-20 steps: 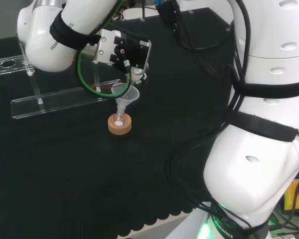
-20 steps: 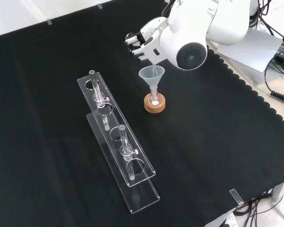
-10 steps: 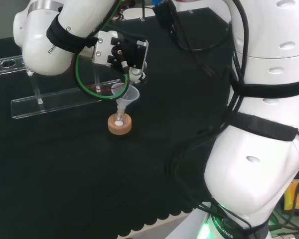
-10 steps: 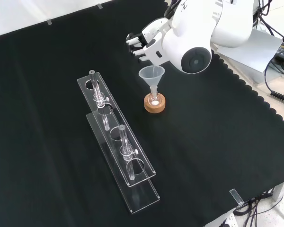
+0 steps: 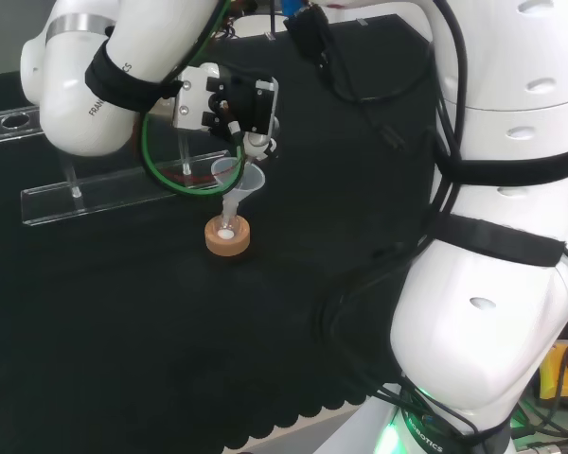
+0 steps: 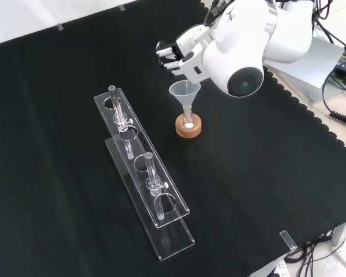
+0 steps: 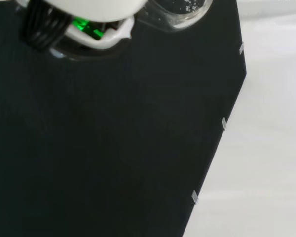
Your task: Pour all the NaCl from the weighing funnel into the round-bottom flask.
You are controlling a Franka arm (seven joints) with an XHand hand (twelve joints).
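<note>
Hovering over the black-cloth counter (image 6: 75, 69), the black and white hand (image 6: 181, 53) sits just above and behind a clear conical funnel (image 6: 184, 91) in the front view. Its fingers are curled, and in the head view the hand (image 5: 229, 106) seems to pinch a small clear piece at its fingertips, right over the funnel (image 5: 243, 180); the piece is too clear and too small to make out, so whether it is the weighing funnel I cannot tell for sure. In the wrist view a curved clear glass vessel with white specks on its wall (image 7: 180, 11) lies close to the blurred white part of the hand (image 7: 84, 10).

Below, the conical funnel stands upright with its stem down in the neck of a small clear round-bottom flask (image 6: 188, 121), and the flask rests in a tan cork ring stand (image 6: 188, 126). A white patch shows at the middle of the cork ring in both the front and head views (image 5: 227, 234).

To the left of the flask in the front view stands one long clear acrylic rack (image 6: 139, 173), its upper plate with round holes held by upright clear posts over a plain base plate. In the head view the rack lies farther off, behind the arm's white link (image 5: 104, 76).
</note>
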